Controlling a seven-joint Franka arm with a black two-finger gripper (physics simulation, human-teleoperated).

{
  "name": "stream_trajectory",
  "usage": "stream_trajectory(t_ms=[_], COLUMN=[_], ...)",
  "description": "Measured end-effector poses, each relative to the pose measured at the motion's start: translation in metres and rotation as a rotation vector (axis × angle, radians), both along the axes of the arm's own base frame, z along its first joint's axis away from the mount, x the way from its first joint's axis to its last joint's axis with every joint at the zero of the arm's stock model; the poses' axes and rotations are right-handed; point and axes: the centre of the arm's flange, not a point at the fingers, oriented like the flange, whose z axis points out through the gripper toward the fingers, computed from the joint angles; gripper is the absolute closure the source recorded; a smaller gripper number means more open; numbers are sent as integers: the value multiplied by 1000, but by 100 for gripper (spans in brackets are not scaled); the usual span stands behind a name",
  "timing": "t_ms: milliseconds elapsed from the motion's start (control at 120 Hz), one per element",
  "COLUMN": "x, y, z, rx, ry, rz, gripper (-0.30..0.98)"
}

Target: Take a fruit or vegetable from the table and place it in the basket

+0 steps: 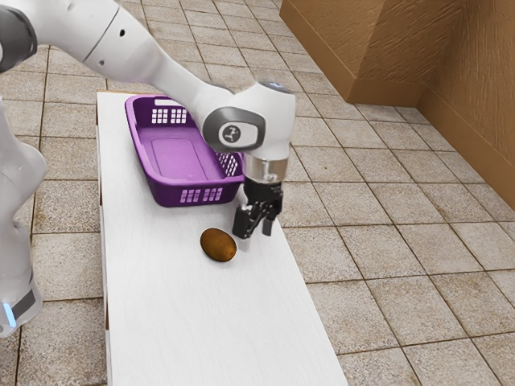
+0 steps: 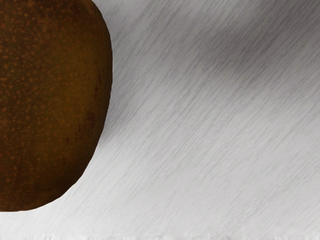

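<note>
White table (image 1: 201, 322), under released, empty hand (image 1: 256, 228).
From this hand, the fruit (image 1: 218, 245) lies just beside, toward the exterior view's left.

Indoor room, tiled and plain; a home or a hallway, perhaps, though the exact kind is hard to tell. Floor (image 1: 402, 233): square beige-grey tiles, speckled, dark joints, running across the right side of the exterior frame and up to its top. Upper right: brown wall (image 1: 475, 88), rough-textured, turning a corner, smoother skirting (image 1: 388, 92) along its foot. Lower centre: long white table (image 1: 209, 338), streaky grain on top.
</note>
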Motion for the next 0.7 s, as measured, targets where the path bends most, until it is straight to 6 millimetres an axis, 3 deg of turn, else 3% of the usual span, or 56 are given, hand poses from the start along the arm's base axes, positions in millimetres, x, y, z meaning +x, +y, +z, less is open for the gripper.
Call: stream_trajectory(t_ms=[100,250,400,700], x=[-2,-6,-25,-56], y=[-16,-23,-10,10], z=[1,1,-11,-15], rx=[2,0,-10,-38], ry=[-10,-16,12,22], rz=[-29,-40,-22,4], gripper=[0,0,0,0])
